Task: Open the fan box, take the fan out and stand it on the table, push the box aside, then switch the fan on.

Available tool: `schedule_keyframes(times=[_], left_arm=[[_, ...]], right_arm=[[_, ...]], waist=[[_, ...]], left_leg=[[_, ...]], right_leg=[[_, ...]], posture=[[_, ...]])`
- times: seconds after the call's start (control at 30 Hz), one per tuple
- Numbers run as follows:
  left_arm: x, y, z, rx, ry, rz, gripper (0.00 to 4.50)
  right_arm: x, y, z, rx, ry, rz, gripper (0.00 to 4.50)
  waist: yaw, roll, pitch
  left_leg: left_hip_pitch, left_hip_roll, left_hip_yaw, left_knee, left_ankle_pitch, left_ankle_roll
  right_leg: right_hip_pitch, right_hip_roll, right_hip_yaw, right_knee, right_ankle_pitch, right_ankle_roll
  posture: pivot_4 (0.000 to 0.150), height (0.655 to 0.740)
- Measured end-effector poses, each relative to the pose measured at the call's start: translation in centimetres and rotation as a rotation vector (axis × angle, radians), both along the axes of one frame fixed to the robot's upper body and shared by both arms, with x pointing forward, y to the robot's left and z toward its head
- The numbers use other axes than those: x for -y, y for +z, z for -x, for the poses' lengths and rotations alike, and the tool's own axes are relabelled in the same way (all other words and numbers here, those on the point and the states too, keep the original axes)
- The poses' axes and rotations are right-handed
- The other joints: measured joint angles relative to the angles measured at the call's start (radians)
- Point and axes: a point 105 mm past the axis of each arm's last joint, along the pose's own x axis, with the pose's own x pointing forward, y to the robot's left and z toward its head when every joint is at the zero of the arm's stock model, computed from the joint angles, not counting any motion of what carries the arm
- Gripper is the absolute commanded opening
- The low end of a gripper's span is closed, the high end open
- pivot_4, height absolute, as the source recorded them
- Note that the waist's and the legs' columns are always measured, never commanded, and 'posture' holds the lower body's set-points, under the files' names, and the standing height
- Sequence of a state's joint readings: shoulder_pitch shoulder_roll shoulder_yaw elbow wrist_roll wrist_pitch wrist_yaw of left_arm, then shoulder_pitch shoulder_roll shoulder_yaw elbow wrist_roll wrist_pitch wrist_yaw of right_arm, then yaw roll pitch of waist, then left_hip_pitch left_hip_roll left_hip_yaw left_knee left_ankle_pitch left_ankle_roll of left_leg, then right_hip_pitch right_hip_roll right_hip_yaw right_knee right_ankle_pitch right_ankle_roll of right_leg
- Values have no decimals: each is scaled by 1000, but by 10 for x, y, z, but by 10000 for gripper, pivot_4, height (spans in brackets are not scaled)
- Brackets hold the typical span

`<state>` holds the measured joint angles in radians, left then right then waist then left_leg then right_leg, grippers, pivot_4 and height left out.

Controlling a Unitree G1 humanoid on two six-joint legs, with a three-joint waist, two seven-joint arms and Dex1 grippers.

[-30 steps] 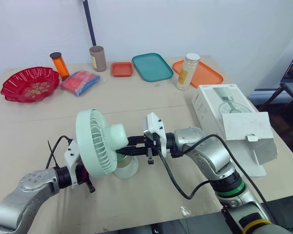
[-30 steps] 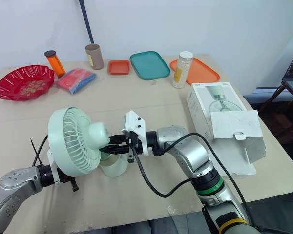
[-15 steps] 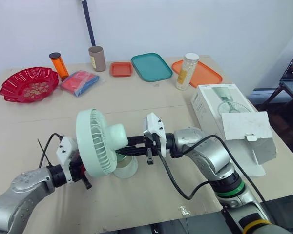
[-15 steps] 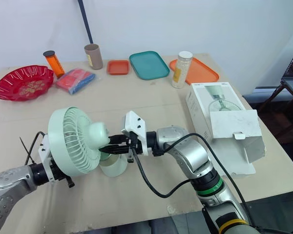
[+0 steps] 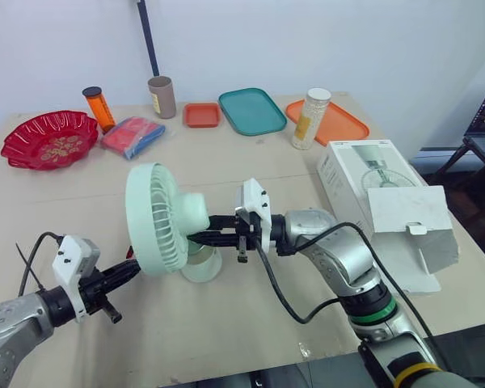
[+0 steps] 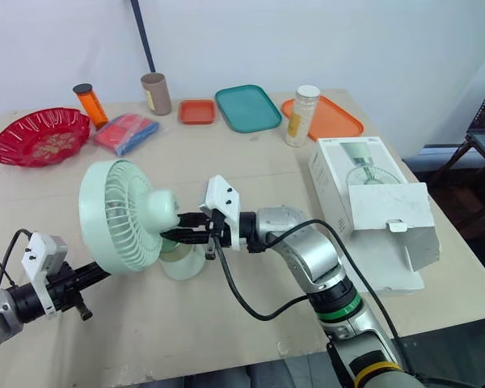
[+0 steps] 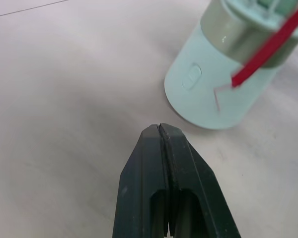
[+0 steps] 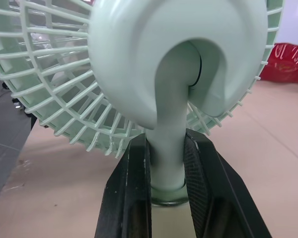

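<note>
Holding the left gripper (image 7: pixel 159 130) clenched on nothing, fingers pressed together, low over the surface (image 5: pixel 250 174) at the near left, pointing at the round base (image 7: pixel 208 94) of the pale green fan (image 5: pixel 158 218), near it but apart. Standing the fan upright near the middle of the surface, base down, grille facing the robot's left. Grasping the fan's neck just above the base with the right gripper (image 8: pixel 167 148), one black finger on each side. Seeing the white fan box (image 5: pixel 388 202) lying at the right, well apart from the fan, end flap hanging open. Noting along the far edge a red dish (image 5: pixel 48 139), an orange bottle (image 5: pixel 99 107), a cardboard tube (image 5: pixel 162 97), a teal tray (image 5: pixel 252 111) and a jar (image 5: pixel 311 118) just beside an orange tray (image 5: pixel 343 123).
</note>
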<state>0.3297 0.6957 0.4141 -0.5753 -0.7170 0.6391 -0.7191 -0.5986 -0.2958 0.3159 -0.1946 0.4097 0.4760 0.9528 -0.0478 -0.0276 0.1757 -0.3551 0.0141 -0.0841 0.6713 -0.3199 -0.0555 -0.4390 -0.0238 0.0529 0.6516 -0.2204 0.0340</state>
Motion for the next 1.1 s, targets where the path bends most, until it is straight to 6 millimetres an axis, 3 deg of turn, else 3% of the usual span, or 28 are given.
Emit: schedule_keyframes(times=[0.33, 0.77, 1.1], left_arm=[[-5, 3, 8, 5, 34, -18, 764], [-15, -3, 24, -42, 66, -39, 764], [-17, 3, 25, -20, 75, -51, 764]], right_arm=[[11, -2, -20, 47, -67, -2, 3408], [52, -6, -29, 103, -37, 52, 3408], [52, -6, -31, 95, 0, 46, 3408]], waist=[[0, 0, 0], [0, 0, 0], [0, 0, 0]], left_leg=[[0, 0, 0, 0, 0, 0], [1, 0, 1, 0, 0, 1], [3, 0, 1, 0, 0, 1]], right_leg=[[0, 0, 0, 0, 0, 0], [1, 0, 0, 0, 0, 0], [2, 0, 0, 0, 0, 0]], posture=[[1500, 7400], [1500, 7400], [1500, 7400]])
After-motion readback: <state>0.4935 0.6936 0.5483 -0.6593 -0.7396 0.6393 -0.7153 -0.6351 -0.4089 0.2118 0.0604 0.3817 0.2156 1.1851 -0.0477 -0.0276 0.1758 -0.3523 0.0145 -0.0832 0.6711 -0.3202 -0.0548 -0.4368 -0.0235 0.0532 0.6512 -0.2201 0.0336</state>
